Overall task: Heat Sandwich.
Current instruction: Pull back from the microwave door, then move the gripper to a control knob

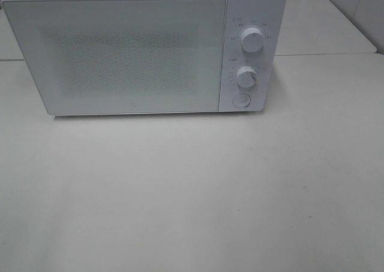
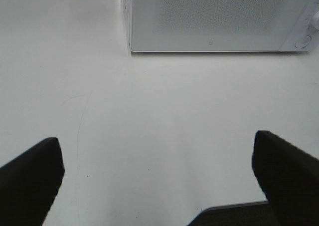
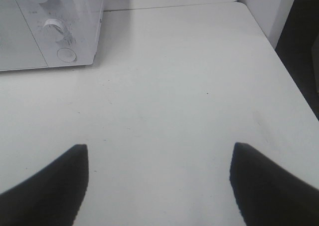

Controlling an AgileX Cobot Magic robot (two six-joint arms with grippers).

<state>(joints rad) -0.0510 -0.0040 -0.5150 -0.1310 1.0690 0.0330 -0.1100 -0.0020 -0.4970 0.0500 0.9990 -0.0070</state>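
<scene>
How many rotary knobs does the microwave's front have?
2. Both are on the right side of the microwave: the upper knob, and the lower knob directly below it, above a round button. None appears hidden.

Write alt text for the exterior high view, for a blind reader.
A white microwave with its door closed stands at the back of a white table. Its right-hand panel carries an upper knob, a lower knob and a round button beneath. No sandwich or robot arm is in view.
</scene>
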